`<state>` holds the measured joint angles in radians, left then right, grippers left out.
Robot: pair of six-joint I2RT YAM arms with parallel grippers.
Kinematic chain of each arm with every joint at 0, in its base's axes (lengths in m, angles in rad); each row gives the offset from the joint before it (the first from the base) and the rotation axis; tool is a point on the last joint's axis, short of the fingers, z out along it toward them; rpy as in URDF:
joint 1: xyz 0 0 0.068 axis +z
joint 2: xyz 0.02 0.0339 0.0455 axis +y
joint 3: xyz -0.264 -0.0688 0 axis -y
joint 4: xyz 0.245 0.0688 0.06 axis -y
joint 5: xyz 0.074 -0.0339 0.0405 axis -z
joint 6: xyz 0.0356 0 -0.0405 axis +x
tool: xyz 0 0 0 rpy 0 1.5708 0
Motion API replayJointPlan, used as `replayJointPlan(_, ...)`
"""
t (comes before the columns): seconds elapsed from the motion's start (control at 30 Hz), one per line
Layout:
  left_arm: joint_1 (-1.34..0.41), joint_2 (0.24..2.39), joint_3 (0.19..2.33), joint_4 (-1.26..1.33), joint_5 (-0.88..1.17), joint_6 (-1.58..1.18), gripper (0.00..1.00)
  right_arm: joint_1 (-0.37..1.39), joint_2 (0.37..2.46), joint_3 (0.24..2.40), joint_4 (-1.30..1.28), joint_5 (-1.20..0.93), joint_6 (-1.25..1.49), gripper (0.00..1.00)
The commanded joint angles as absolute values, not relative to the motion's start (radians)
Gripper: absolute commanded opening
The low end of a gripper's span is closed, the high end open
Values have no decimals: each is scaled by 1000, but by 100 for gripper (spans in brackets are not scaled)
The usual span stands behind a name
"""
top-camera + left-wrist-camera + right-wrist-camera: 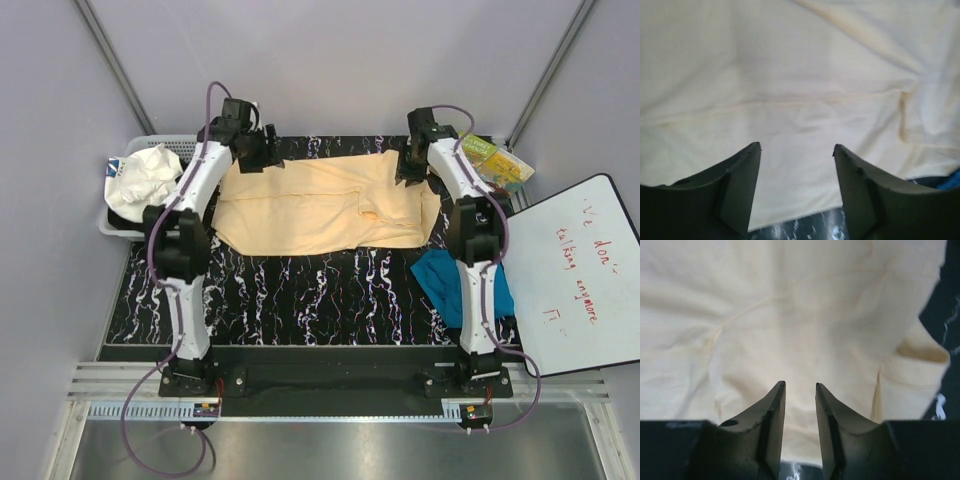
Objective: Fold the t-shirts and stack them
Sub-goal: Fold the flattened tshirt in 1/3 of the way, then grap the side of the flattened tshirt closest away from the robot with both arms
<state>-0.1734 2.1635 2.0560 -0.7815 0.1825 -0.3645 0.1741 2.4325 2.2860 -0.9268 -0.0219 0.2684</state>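
You've got the peach-yellow t-shirt [320, 205] spread flat w/ soft wrinkles, far-centre of the tabletop [300, 290]. The teal-blue t-shirt [440, 280] is bunched by the right edge, partly under the right arm. The peach one's far side runs close to the tabletop's far edge, w/ a broad bare strip in front. Its long axis runs left-right. Left gripper [262, 155] is at its far-left corner, fingers [747, 170] apart, nothing between. Right gripper [410, 168] is at the far-right corner, fingers [772, 410] narrowly apart, not clamped.
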Motion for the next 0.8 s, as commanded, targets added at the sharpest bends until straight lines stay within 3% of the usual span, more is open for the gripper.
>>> replayJointPlan(0.0,-173,1912,1866,-707,229,-344,83,236,2023,2065,-894,-26,195,41)
replayJointPlan(0.03,-173,1866,1824,-722,212,-336,95,245,1979,1955,-897,-22,190,41)
replayJointPlan(0.07,-172,1844,1743,-729,203,-331,99,255,1938,1901,-896,-15,187,41)
replayJointPlan(0.2,-164,1752,1547,-739,169,-331,99,307,1754,1618,-907,-55,212,41)
replayJointPlan(0.4,-160,1664,1326,-738,121,-345,99,382,1641,1358,-890,-54,259,40)
replayJointPlan(0.77,-80,1678,1140,-657,126,-454,98,439,1787,1313,-789,250,308,38)
